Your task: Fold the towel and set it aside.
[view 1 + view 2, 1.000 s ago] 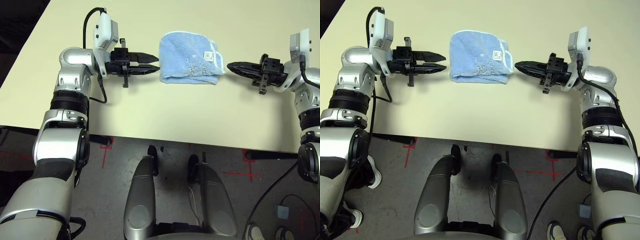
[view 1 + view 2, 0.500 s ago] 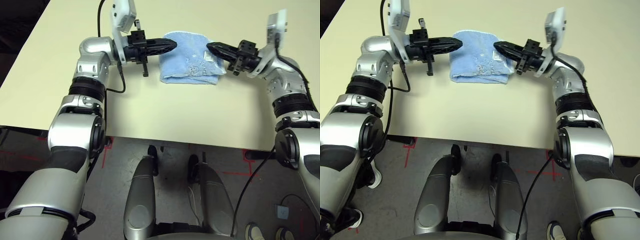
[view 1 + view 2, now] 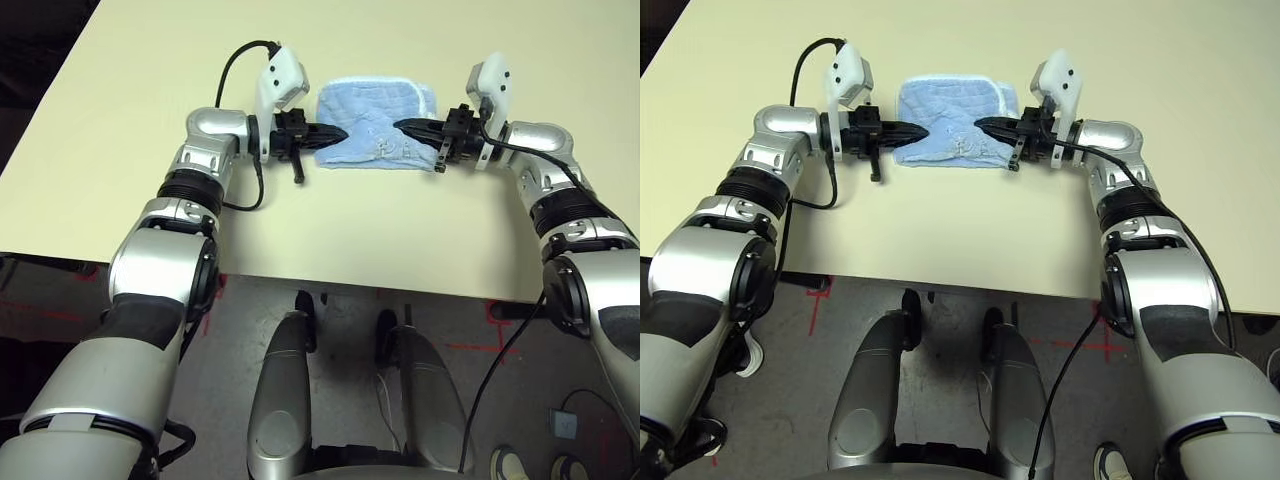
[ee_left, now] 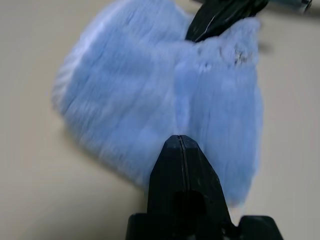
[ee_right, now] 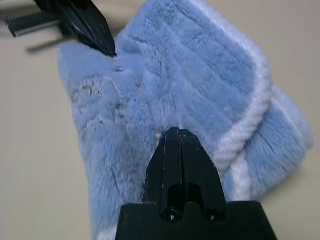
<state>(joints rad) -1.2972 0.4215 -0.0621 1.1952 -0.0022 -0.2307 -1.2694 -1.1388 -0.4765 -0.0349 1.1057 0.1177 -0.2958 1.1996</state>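
Note:
The light blue towel [image 3: 378, 103] lies folded on the cream table [image 3: 400, 230], with white edging along its far side. My left gripper [image 3: 338, 133] reaches in from the left, shut, its tip lying on the towel's near left part. My right gripper [image 3: 400, 125] comes in from the right, also shut, with its tip on the towel's near right part. The two tips point at each other with a short gap of cloth between them. In the left wrist view my closed fingers [image 4: 180, 150] lie over the towel [image 4: 140, 90]. The right wrist view shows the same on the towel [image 5: 200, 75].
The table stretches bare and wide to the left, right and far side of the towel. Its front edge [image 3: 350, 285] runs close below my elbows. Beyond that edge is grey floor with red tape marks [image 3: 210, 300].
Both arms have swung inward from the sides, the left gripper closing and the right one shut throughout. Their tips went from beside the towel to on top of it, and the towel looks flatter and shallower.

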